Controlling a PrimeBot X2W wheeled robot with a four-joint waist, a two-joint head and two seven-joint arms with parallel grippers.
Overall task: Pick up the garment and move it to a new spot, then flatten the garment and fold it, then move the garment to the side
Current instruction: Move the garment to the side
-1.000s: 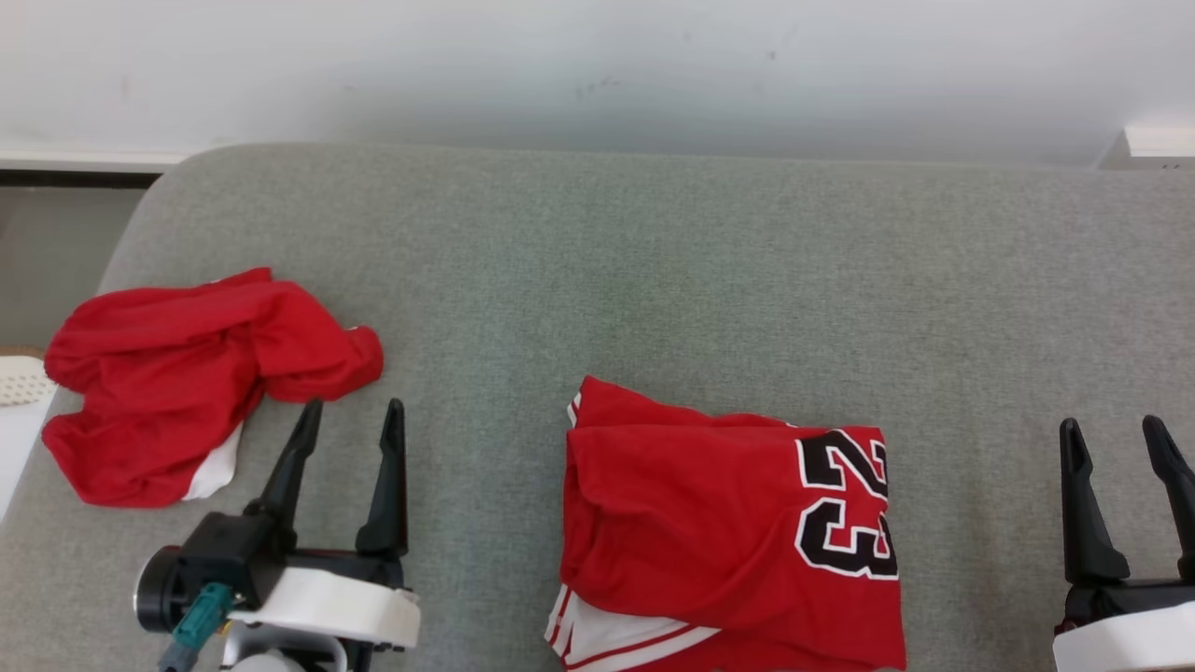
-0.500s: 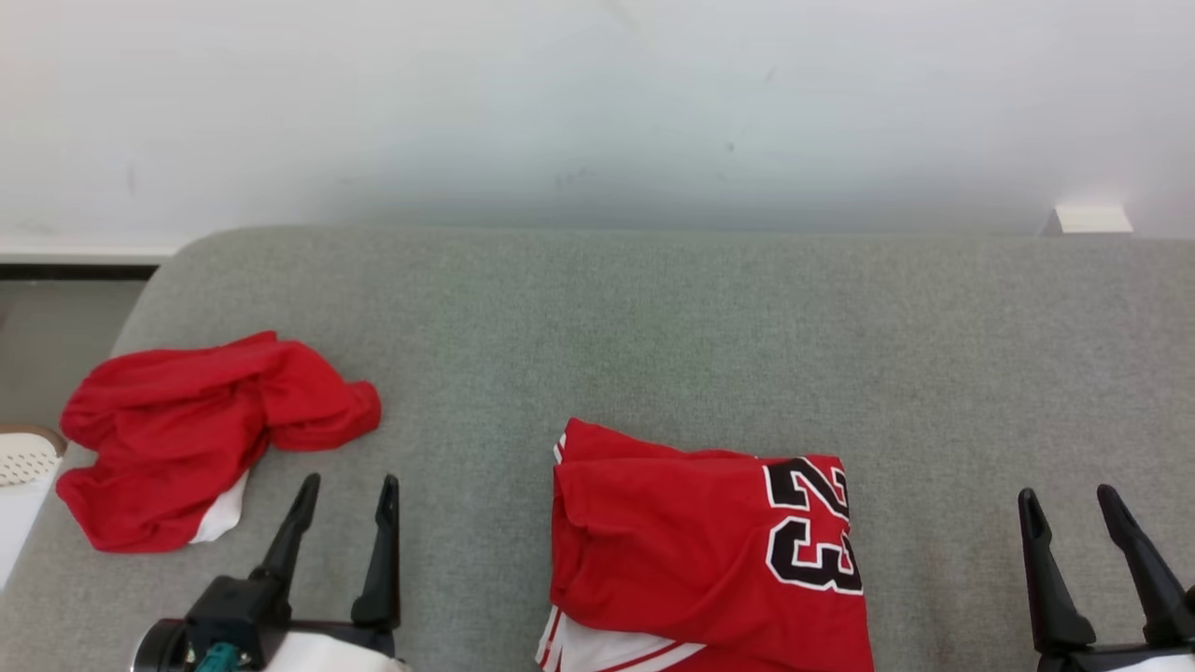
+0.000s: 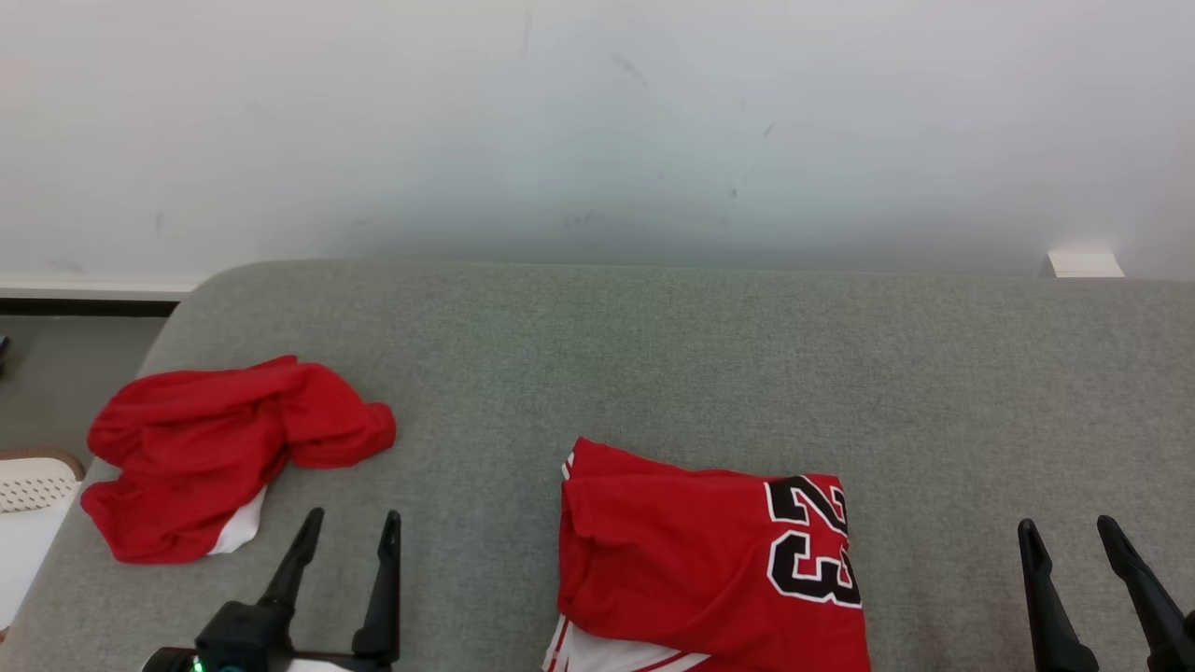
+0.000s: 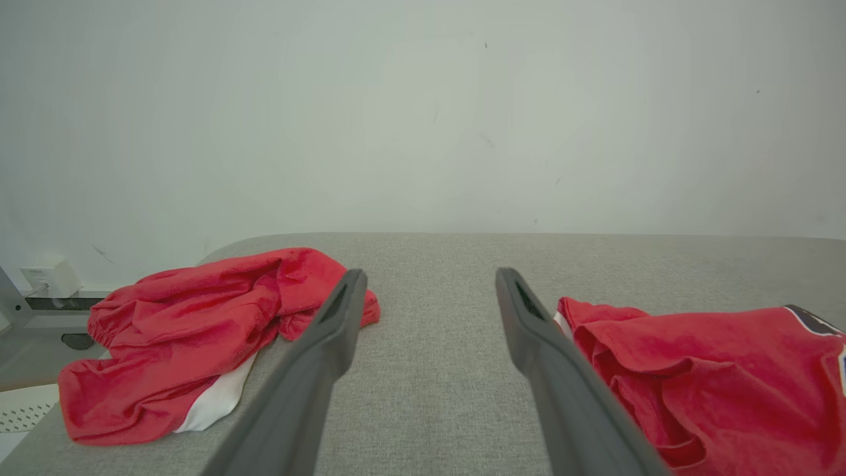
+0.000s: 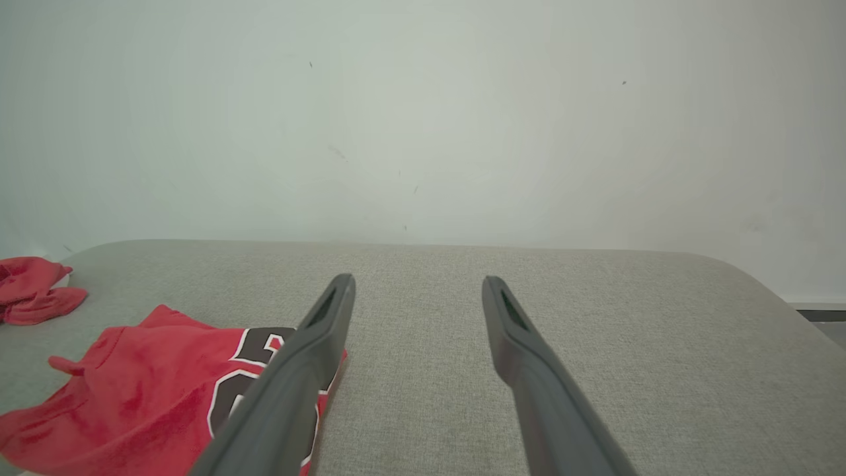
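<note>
A folded red garment [image 3: 709, 569] with a black "23" lies at the near middle of the grey cushion [image 3: 653, 355]; it also shows in the left wrist view [image 4: 714, 377] and the right wrist view [image 5: 145, 396]. A second red garment [image 3: 224, 448], crumpled with a white patch, lies at the left [image 4: 192, 337]. My left gripper [image 3: 354, 518] stands open between the two garments, touching neither [image 4: 429, 274]. My right gripper [image 3: 1066, 525] is open over bare cushion to the right of the folded garment [image 5: 418, 281].
A pale wall [image 3: 597, 131] rises behind the cushion. The cushion's rounded left edge drops to the floor, where a white perforated object [image 3: 33, 485] sits. Bare grey cushion stretches behind and to the right of the folded garment.
The head camera has tilted upward, so the whole picture has slid down and more wall shows. Both grippers sit lower in view, still open. The garments lie as before.
</note>
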